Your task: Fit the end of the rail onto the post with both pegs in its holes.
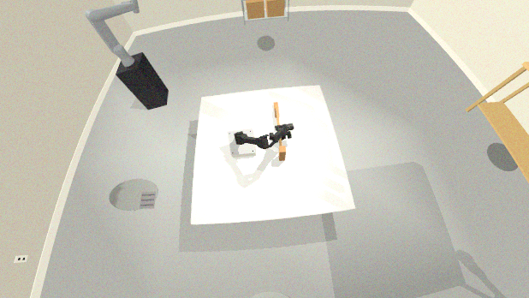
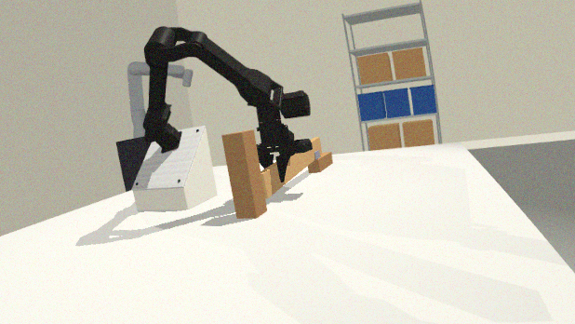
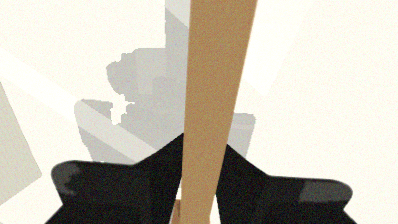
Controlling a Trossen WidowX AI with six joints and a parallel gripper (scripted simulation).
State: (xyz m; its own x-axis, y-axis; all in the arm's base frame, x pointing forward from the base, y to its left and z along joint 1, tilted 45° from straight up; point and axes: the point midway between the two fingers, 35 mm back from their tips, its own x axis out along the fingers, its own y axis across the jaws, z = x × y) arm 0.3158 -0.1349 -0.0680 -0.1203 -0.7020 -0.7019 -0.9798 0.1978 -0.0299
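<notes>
The long wooden rail [image 1: 277, 121] [image 2: 302, 160] [image 3: 215, 65] runs from the footboard block [image 2: 321, 163] to beside the post. Its far end is at the small grey bracket [image 2: 317, 155]. The wooden post [image 1: 282, 154] [image 2: 244, 172] stands upright at the near end. My gripper [image 2: 274, 173] [image 3: 199, 137] is shut on the rail near the post, one finger on each side. The rail's near end shows just behind the post, with its underside apparently above the table. The post hides the pegs and holes, so I cannot tell whether they touch or fit.
The white arm base [image 2: 163, 172] stands left of the rail. The arm arches from it over to the rail. The white table [image 1: 257, 193] [image 2: 372, 261] carries these things. A shelf with boxes [image 2: 409, 65] stands far behind the table.
</notes>
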